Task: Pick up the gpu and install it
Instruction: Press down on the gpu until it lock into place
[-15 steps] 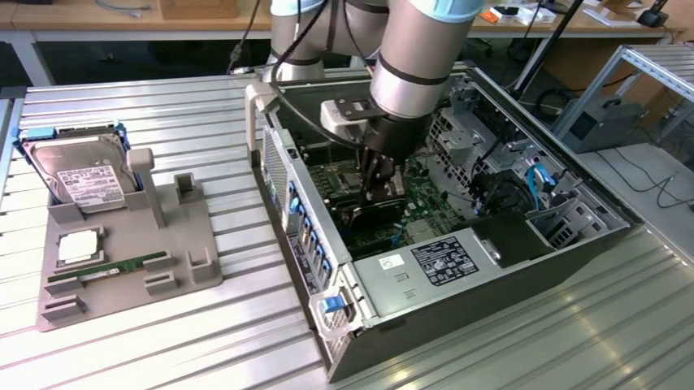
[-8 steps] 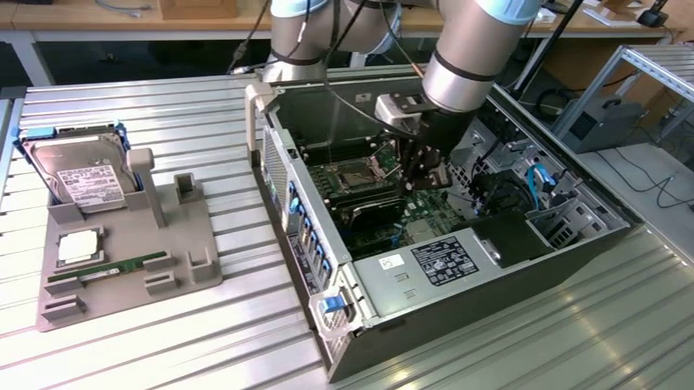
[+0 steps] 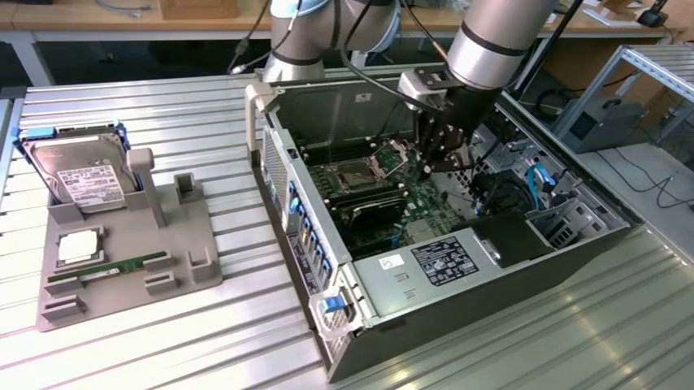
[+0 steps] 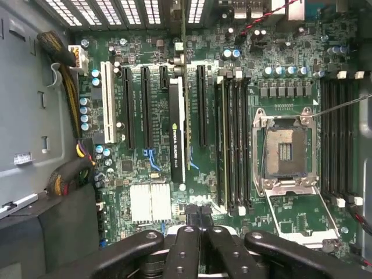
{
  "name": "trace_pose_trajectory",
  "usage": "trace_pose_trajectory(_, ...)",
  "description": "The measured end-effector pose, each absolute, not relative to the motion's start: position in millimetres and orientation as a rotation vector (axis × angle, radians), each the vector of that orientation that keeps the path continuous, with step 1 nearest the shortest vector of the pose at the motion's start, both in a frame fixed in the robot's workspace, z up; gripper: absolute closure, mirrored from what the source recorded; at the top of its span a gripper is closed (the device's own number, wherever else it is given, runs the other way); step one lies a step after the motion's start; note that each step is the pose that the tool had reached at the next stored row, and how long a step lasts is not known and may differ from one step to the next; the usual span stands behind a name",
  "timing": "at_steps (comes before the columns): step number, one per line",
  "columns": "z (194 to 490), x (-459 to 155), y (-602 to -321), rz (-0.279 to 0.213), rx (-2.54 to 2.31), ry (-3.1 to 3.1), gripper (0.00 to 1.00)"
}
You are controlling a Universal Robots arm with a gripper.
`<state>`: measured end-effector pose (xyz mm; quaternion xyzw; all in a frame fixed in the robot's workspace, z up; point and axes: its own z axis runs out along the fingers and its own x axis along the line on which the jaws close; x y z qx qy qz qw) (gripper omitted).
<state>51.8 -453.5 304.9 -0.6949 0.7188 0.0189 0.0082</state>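
While the arm (image 3: 493,36) reached down into the open computer case (image 3: 434,268), the gripper (image 3: 431,158) hung low over the motherboard (image 3: 375,215), its black fingers (image 4: 200,218) pressed together with no gap between the tips and nothing caught between them. And the gpu (image 4: 176,131)? It stood edge-on in one of the long black slots on the board, a thin black card with small white lettering down its face, seen from straight above in the wrist view. It sat between other slots, with a white slot (image 4: 107,102) further off to one side and the bank of memory slots (image 4: 232,145) on the other. The closed fingertips hovered just off the card's near end; whether they touched it could not be told. Beyond the memory slots, the empty processor socket (image 4: 285,152) lay with its metal frame around it.

Out on the slatted metal table (image 3: 162,341), toward the exterior view's left, the grey parts holder (image 3: 130,268) stood well apart from the case. A silver hard drive (image 3: 81,183) leaned upright in its back corner, a green memory stick (image 3: 109,268) lay flat in a groove near the front, and a square processor chip (image 3: 80,244) rested between them.
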Motion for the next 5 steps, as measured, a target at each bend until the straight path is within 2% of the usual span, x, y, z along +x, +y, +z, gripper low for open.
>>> trace_pose_trajectory(5,305.0,51.9,-453.5,0.059,-2.172,2.246,0.89)
